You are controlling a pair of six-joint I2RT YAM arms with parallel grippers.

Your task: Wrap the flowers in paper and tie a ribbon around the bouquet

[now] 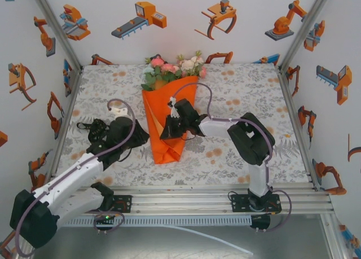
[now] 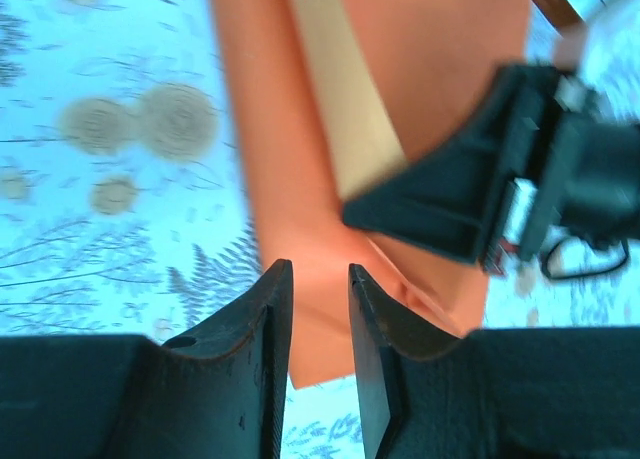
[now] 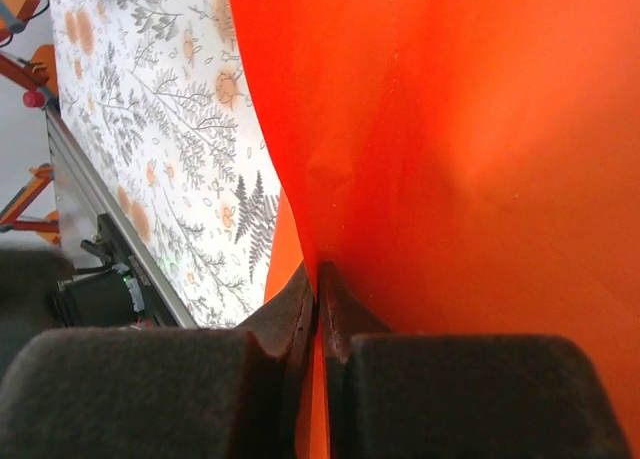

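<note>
paper (image 1: 157, 113): 1 | flowers (image 1: 169, 67): 1 bunch | ribbon (image 1: 93, 127): 1 | left tool (image 2: 320, 269): 1 | right tool (image 3: 318, 279): 1

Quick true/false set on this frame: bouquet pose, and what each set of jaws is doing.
1. The flowers poke out of the far end of the orange paper cone. True.
2. The bouquet stands upright. False: it lies flat on the tablecloth, with its tip toward the arm bases.
3. The right gripper has its jaws pinched on a fold of the paper. True.
4. The left gripper has its jaws clamped on the paper. False: they stand apart, closed on nothing.
</note>
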